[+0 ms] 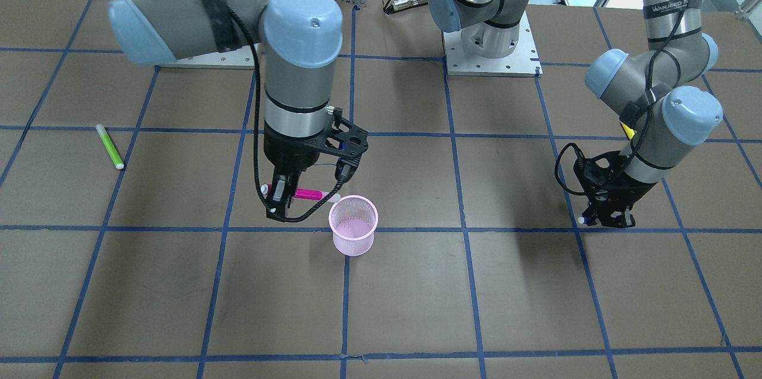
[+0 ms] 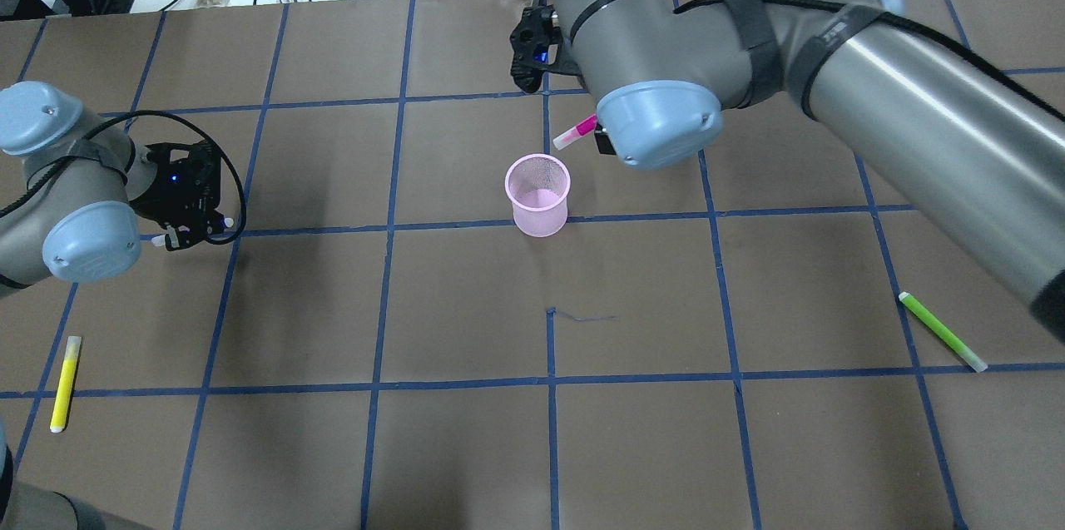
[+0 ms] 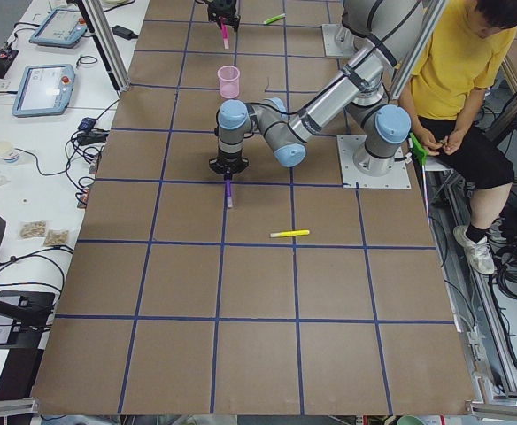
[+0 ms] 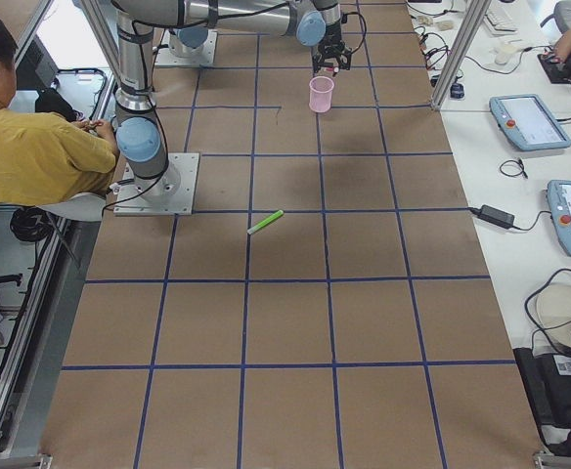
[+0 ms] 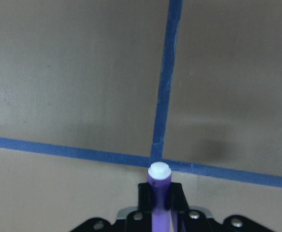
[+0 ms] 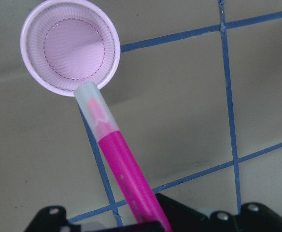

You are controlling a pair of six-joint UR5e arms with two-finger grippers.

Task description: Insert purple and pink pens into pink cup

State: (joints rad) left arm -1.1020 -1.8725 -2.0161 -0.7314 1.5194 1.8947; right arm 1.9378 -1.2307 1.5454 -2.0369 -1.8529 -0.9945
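Note:
The pink mesh cup [image 1: 353, 241] stands upright and empty near the table's middle. My right gripper [image 1: 283, 196] is shut on the pink pen [image 1: 308, 194], held about level well above the table beside the cup. In the right wrist view the pen's clear cap [image 6: 93, 104] points at the cup's rim [image 6: 25, 53]. My left gripper [image 1: 605, 219] is far from the cup, low over the table, shut on the purple pen [image 5: 158, 200]. The purple pen's white end [image 1: 581, 220] sticks out of the gripper.
A green pen [image 1: 110, 146] lies on the robot's right side of the table. A yellow pen [image 2: 65, 383] lies toward the back on the left side. A seated person in yellow [image 3: 458, 71] is behind the robot's bases. Blue tape lines grid the brown table.

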